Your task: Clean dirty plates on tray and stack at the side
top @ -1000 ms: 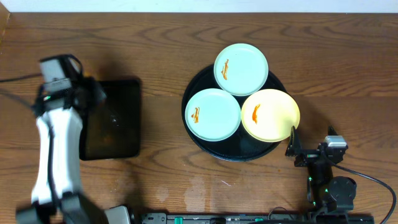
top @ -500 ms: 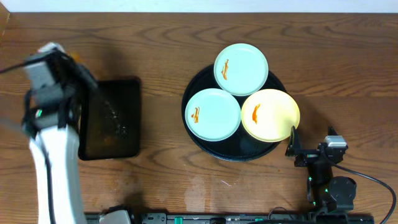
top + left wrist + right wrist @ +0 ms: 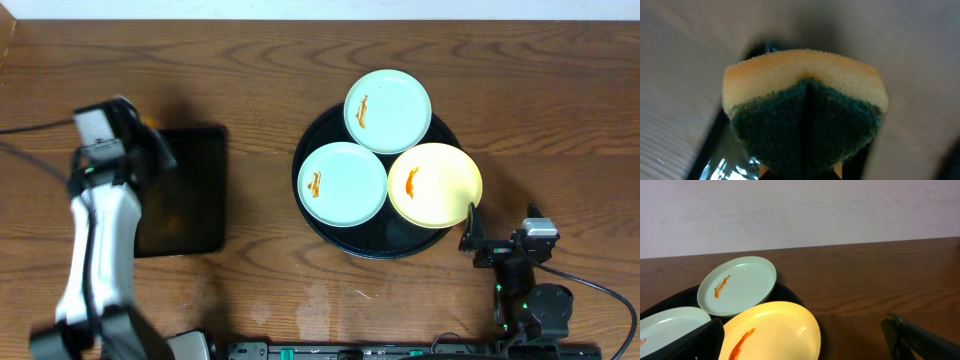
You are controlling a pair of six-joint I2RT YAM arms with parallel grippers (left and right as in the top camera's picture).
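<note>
Three smeared plates [image 3: 342, 184] are seen overlapping on the round black tray [image 3: 322, 228]. A yellow-green sponge [image 3: 805, 100] is pinched, folded, by the left gripper [image 3: 140, 152]. The right gripper [image 3: 802, 347] is spread (beside the yellow plate [image 3: 435, 185]). The plates are judged rigid, light and slick, and best steadied at a rim.

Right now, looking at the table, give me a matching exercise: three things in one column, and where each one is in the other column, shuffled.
Things
1. sponge
2. yellow plate
3. rectangular tray

Places
A. on the round tray, nearest the right hand
B. flat on the table, on its left side
C. clamped in the left hand

Pairs: 1-C, 2-A, 3-B
</note>
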